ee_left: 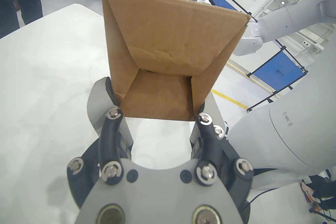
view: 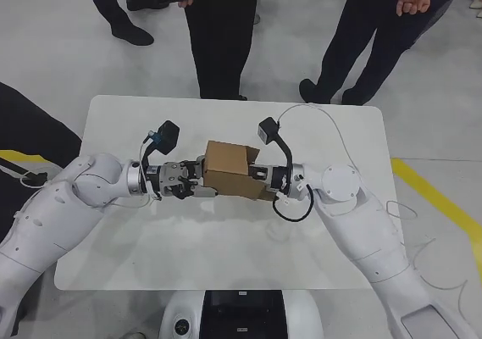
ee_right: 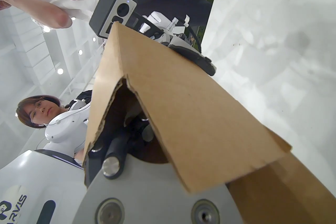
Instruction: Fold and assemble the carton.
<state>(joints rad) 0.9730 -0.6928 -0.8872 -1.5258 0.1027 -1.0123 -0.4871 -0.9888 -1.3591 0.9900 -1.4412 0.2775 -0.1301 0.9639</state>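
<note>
1. The left claw [ee_left: 158,92] is opened wide. The near end of the carton [ee_left: 170,36] sits between its fingers [ee_left: 97,104] and touches both, so the claw holds the carton by this end.
2. From the left claw the carton reaches straight ahead, toward the right claw [view: 262,178].
3. The right claw reaches into the far end of the carton. It is shut.
4. Both claws face each other over the white table [view: 224,246].
</note>
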